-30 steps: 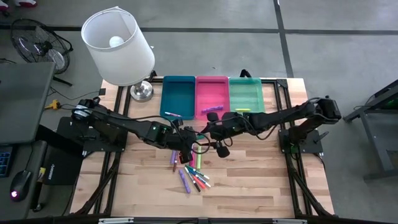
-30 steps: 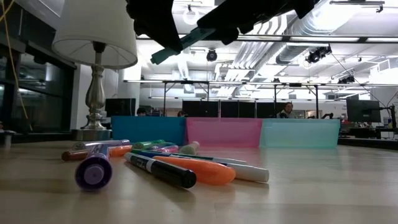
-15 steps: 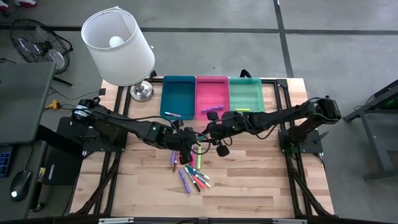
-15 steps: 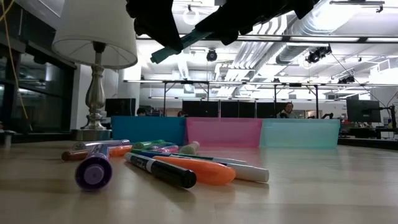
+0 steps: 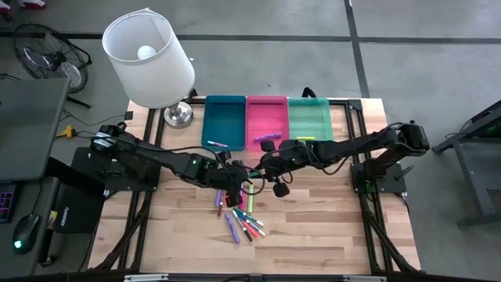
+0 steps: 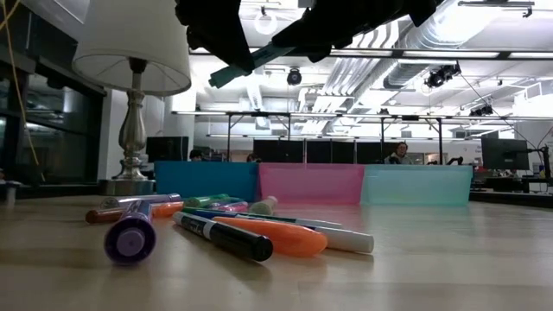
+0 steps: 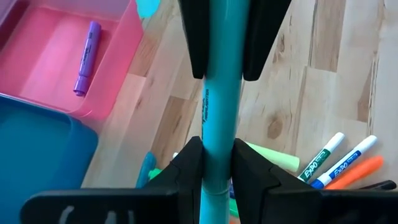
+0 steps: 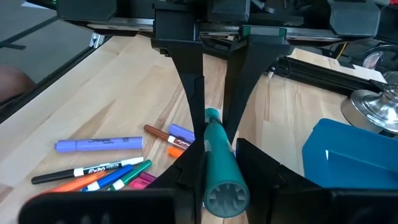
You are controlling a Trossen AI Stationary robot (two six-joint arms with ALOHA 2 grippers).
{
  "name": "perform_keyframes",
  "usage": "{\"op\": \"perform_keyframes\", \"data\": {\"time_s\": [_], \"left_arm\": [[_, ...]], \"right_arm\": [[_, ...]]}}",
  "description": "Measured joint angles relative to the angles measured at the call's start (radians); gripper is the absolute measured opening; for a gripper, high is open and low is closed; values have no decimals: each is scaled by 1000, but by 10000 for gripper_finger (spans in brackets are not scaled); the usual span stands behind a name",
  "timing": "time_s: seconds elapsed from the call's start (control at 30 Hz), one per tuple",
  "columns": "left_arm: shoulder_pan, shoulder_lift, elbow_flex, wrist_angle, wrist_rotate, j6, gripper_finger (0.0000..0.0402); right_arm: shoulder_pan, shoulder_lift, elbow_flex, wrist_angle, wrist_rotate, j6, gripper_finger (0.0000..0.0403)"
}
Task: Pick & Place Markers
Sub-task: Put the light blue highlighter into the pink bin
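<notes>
High view. We see both arms meeting above the middle of the table (image 5: 313, 227). The left pincer (image 5: 237, 185) and the right pincer (image 5: 262, 170) stand close together just in front of the blue tray (image 5: 223, 117), pink tray (image 5: 267, 116) and green tray (image 5: 309, 117). The loose markers (image 5: 239, 218) lie in a cluster on the table below the pincers. The grip itself is too small to read here. A lamp (image 5: 149, 59) stands at the table's far left corner.

Low view. This view alone shows the teal marker (image 6: 246, 62) held in the air, tilted, well above the markers on the table, between two dark arm masses.

Left wrist view. Here we see the left pincer clamped on the teal marker, one finger (image 7: 186, 165) on each side of the barrel. The right pincer's fingers flank the same barrel farther along. A purple marker (image 7: 87, 57) lies in the pink tray.

Right wrist view. The right pincer (image 8: 214, 165) is clamped on the rear end of the teal marker; the left pincer's fingers hold it beyond.

Change from the earlier frames. The right pincer has closed on the teal marker; the teal marker and the loose markers keep their positions.
</notes>
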Motion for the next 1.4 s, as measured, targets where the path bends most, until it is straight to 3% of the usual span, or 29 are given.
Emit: {"op": "perform_keyframes", "data": {"time_s": [0.23,0.4,0.63,0.93,1.4], "left_arm": [[1,0,0,8,12,11,177],[2,0,0,11,14,20,220],[2,0,0,-61,-22,16,226],[1,-1,-6,-304,-74,-141,227],[0,-1,-150,-225,-73,-243,227]], "right_arm": [[2,0,-4,-24,-12,-13,63],[2,1,-5,-47,-5,-13,63],[-4,1,-5,-108,79,-13,63],[-110,0,-4,-176,144,-19,63],[-405,0,-4,-179,100,33,63]]}}
